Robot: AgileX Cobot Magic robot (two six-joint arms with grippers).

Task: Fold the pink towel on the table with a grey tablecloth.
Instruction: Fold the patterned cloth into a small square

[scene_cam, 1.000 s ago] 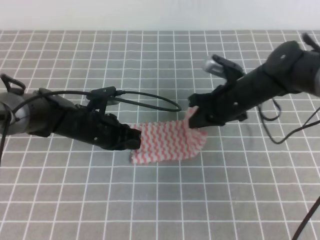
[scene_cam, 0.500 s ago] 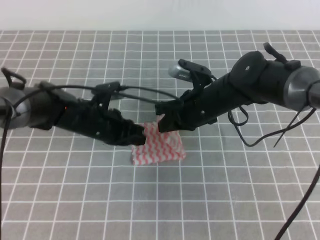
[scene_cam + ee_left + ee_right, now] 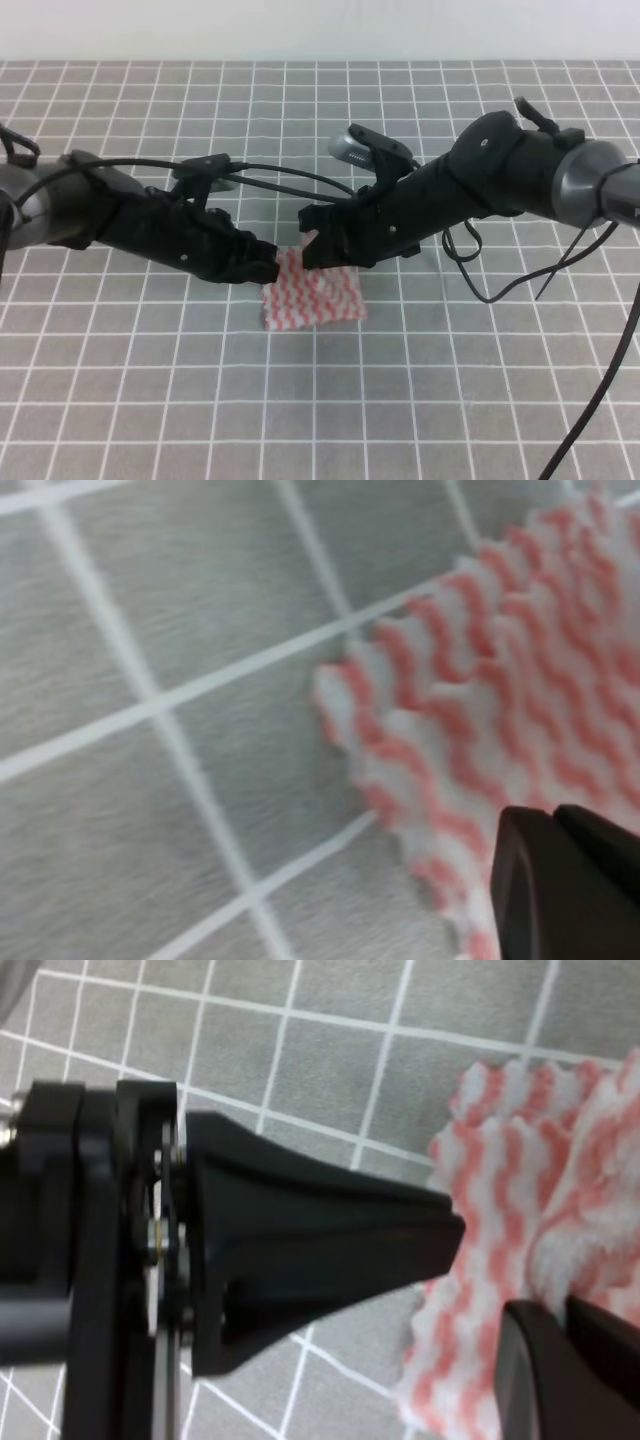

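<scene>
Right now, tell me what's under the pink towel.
The pink towel lies on the table with a grey tablecloth. Its folded layers hide whatever is between them. The left gripper and right gripper cover its upper corners.

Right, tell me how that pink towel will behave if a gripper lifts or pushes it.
The pink towel probably flops: it is thin and already doubled over on the grey tablecloth. It looks light, so a push would likely bunch it rather than slide it. The right gripper pinches one raised corner, which suggests the rest would hang limp.
</scene>
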